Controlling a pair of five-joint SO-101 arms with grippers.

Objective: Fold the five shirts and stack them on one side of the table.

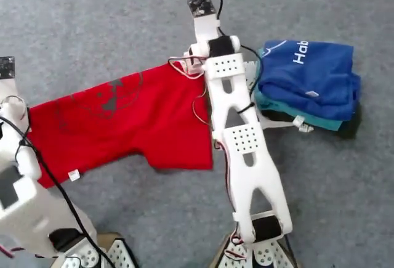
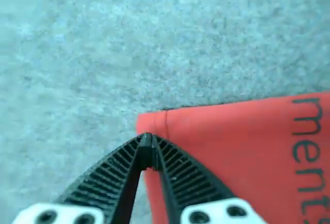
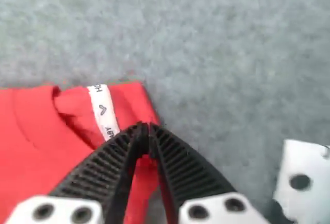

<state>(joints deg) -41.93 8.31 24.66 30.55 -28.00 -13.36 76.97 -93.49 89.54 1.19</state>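
Left gripper (image 2: 148,151) pinched shut on red shirt (image 1: 123,123) corner; right gripper (image 3: 145,134) clamped at its collar edge. Shirt spread mid-table on grey felt (image 1: 86,28). Folded stack (image 1: 308,86) just right, blue on top. Bare felt beyond shirt.

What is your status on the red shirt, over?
Left gripper shut on red shirt corner. Right gripper shut at collar edge. Folded stack sits nearby.

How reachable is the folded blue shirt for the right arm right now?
Probably yes: the blue shirt lies close beside that arm, though the right gripper is shut on the red shirt.
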